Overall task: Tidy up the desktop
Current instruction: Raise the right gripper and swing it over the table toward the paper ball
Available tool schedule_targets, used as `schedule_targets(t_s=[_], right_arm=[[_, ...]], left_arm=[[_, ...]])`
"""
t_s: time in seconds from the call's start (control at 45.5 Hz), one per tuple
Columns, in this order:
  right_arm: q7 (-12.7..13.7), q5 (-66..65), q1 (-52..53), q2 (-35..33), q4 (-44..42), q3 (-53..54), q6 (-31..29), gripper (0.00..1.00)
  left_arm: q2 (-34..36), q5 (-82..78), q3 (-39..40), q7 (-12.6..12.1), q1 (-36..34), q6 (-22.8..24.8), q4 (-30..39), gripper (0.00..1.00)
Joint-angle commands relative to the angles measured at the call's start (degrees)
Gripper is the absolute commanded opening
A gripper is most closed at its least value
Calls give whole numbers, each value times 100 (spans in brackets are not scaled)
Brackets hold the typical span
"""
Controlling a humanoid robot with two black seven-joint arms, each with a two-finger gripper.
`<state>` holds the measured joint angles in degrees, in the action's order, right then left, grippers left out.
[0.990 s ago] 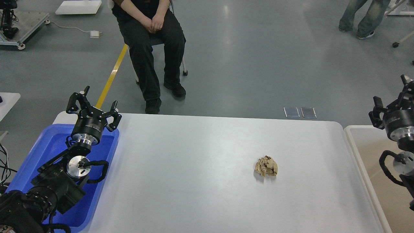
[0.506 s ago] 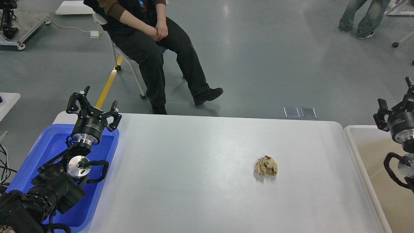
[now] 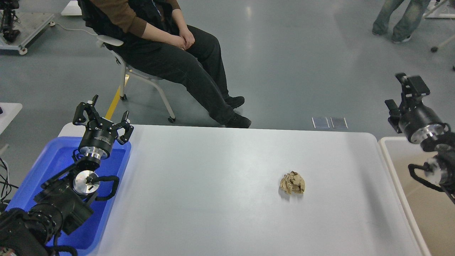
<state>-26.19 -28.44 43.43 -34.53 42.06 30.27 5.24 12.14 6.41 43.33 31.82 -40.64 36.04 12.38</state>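
White desk [image 3: 220,199] bears one crumpled paper wad [image 3: 292,182] toward 3 o'clock, likely light, soft, best pinched across its middle; left gripper [image 3: 101,115] spread, right gripper [image 3: 403,96] apparently spread.

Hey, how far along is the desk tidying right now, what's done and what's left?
Done: the desktop is bare apart from one crumpled brown paper ball. In hand: nothing; the left gripper hangs open over the blue tray, the right gripper is open beside the beige bin. Left: picking up that ball, probably into the bin.
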Motion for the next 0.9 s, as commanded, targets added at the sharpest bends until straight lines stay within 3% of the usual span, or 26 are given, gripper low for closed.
schedule_targets(t_s=[0.0, 0.132, 0.242, 0.44, 0.66, 0.88], right_arm=[[298, -760, 2035, -19, 31, -4201, 557, 100], [562, -707, 3178, 516, 13, -6478, 539, 100], [659, -689, 3733, 1000, 22, -7657, 452, 100], [676, -795, 4155, 1940, 39, -8774, 91, 100], [668, -812, 4129, 3443, 39, -10629, 91, 100], [668, -716, 3901, 3453, 40, -10727, 100, 100]], left_arm=[[-1, 0, 0, -1, 3, 0, 1, 100], [-1, 0, 0, -1, 3, 0, 1, 100], [-1, 0, 0, -1, 3, 0, 1, 100], [-1, 0, 0, -1, 3, 0, 1, 100], [-1, 0, 0, -1, -6, 0, 1, 100], [-1, 0, 0, -1, 3, 0, 1, 100]])
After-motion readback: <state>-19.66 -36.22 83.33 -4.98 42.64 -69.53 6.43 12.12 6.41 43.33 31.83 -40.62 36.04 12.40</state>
